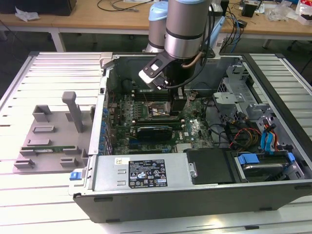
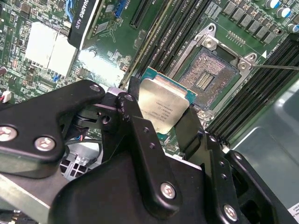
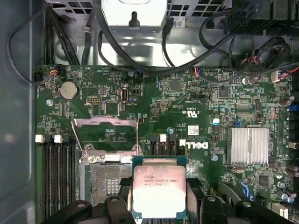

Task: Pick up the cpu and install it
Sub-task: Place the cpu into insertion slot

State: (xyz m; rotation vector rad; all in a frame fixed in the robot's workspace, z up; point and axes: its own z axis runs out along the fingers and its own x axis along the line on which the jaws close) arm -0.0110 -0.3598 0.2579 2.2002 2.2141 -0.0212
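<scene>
cpu [image 3: 159,189] gripped by hand [image 2: 160,116] near socket [image 3: 105,179]; case [image 1: 195,195] on slatted table [image 1: 53,68].

Silver-grey top with fine dark print and a teal-green rim on the cpu [image 3: 158,191]; matt black on the gripper [image 2: 161,112], with silver screw heads [image 2: 167,190]. Deep green, dotted with tiny components, across the motherboard [image 3: 187,102]; black rows of memory slots [image 2: 180,28]; ribbed silver on the heatsink [image 3: 247,145]; grey speckling in the socket [image 2: 204,77]. Dark grey for the case [image 1: 195,200], white slats on the table [image 1: 48,195].
</scene>
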